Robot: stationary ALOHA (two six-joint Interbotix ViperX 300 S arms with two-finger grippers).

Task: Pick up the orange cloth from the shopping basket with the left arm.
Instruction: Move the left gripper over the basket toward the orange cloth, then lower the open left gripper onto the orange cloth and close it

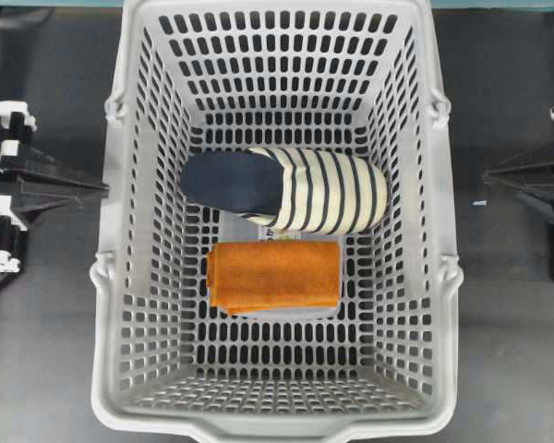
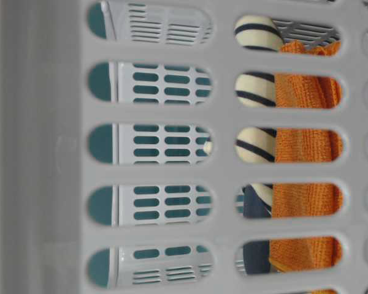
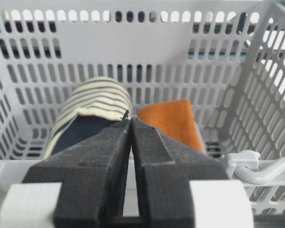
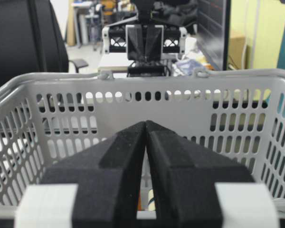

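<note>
The orange cloth (image 1: pixel 274 274) lies folded flat on a pale, clear package in the grey shopping basket (image 1: pixel 129 185), just in front of a cream-and-navy striped slipper (image 1: pixel 286 189). It also shows in the left wrist view (image 3: pixel 171 121) and through the basket slots in the table-level view (image 2: pixel 306 147). My left gripper (image 1: pixel 102 189) is shut and empty, outside the basket's left wall; in its wrist view the tips (image 3: pixel 130 119) meet. My right gripper (image 1: pixel 487 175) is shut and empty outside the right wall, its tips (image 4: pixel 146 123) together.
The basket's slotted walls and thick rim (image 3: pixel 256 168) stand between both grippers and the cloth. The slipper (image 3: pixel 92 114) lies just beyond the cloth's far edge. Dark tabletop (image 1: pixel 46 369) surrounds the basket.
</note>
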